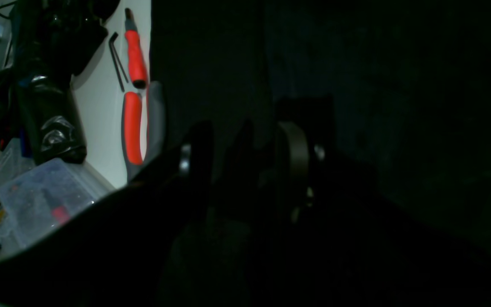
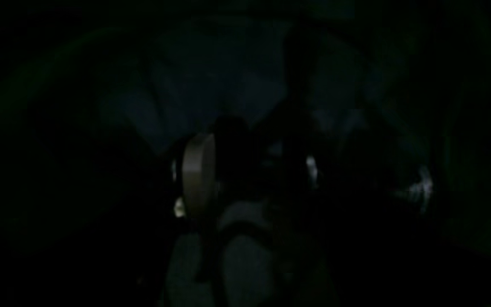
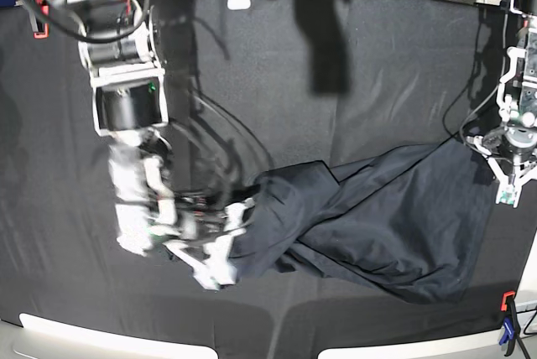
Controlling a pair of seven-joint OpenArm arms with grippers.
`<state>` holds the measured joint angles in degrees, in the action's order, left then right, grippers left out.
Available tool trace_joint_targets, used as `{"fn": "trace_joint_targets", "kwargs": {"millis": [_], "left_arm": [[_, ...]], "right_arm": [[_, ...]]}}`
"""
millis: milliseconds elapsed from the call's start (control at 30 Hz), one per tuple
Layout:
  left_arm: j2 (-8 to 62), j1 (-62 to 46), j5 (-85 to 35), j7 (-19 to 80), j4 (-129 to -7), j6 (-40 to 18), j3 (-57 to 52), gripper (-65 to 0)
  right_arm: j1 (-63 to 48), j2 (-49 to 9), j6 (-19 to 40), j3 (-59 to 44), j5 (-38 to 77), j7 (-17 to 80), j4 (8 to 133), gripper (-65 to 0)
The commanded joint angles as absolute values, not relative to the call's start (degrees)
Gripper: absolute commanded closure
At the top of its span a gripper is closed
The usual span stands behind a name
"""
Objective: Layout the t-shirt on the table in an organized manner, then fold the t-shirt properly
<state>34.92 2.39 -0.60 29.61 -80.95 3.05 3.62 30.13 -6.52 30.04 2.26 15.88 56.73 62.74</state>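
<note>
The dark charcoal t-shirt (image 3: 377, 216) lies crumpled in folds on the table (image 3: 377, 65), right of centre. My right gripper (image 3: 228, 241) is blurred at the shirt's left edge. In the very dark right wrist view the right gripper (image 2: 254, 170) has its pads apart, and I cannot make out any cloth pinched between them. My left gripper (image 3: 507, 184) hangs just off the shirt's right edge, over the black table cloth. In the left wrist view the left gripper (image 1: 247, 147) also shows its fingers apart above dark cloth.
Orange-handled pliers (image 1: 134, 123), an orange screwdriver (image 1: 136, 59), hex keys (image 1: 117, 64) and a clear plastic box (image 1: 45, 200) lie on a white surface beyond the table's edge. An orange clamp (image 3: 506, 300) and a blue clamp (image 3: 506, 334) grip the near right corner. Cables run along the far edge.
</note>
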Motion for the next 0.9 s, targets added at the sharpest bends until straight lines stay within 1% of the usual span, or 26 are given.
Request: {"fn": "trace_joint_targets", "kwargs": {"millis": [0,100,300,467,600,733,867], "left_arm": [[35.9,3.49,-0.03,27.99,-81.84,4.1,2.94,-21.5],[35.9,3.49,-0.05,27.33,-81.84,4.1,2.94,-21.5],[35.9,3.49,-0.03,27.33,-81.84,4.1,2.94,-21.5],[35.9,3.49,-0.03,27.35,-81.84,4.1,2.94,-21.5],[35.9,3.49,-0.05,26.96,-81.84,4.1,2.94,-21.5],[35.9,3.49,-0.05,26.96,-81.84,4.1,2.94,-21.5],[35.9,3.46,-0.05,27.2,-81.84,4.1,2.94,-21.5]], "right_arm": [[31.88,-6.63,30.48,0.54,18.0,57.01,63.86,-25.2],[31.55,-6.63,32.34,-2.66,22.24,60.14,63.86,-25.2],[29.93,-6.46,32.16,-3.46,22.52,60.84,63.83,-25.2],[28.69,-6.17,29.28,-3.46,16.38,56.9,63.33,-25.2],[28.4,-6.0,29.26,-2.96,16.69,54.3,62.22,-25.2],[28.38,-4.32,29.06,-2.57,16.4,54.98,62.22,-25.2],[28.4,-1.93,25.78,-2.57,12.05,54.57,62.22,-25.2]]}}
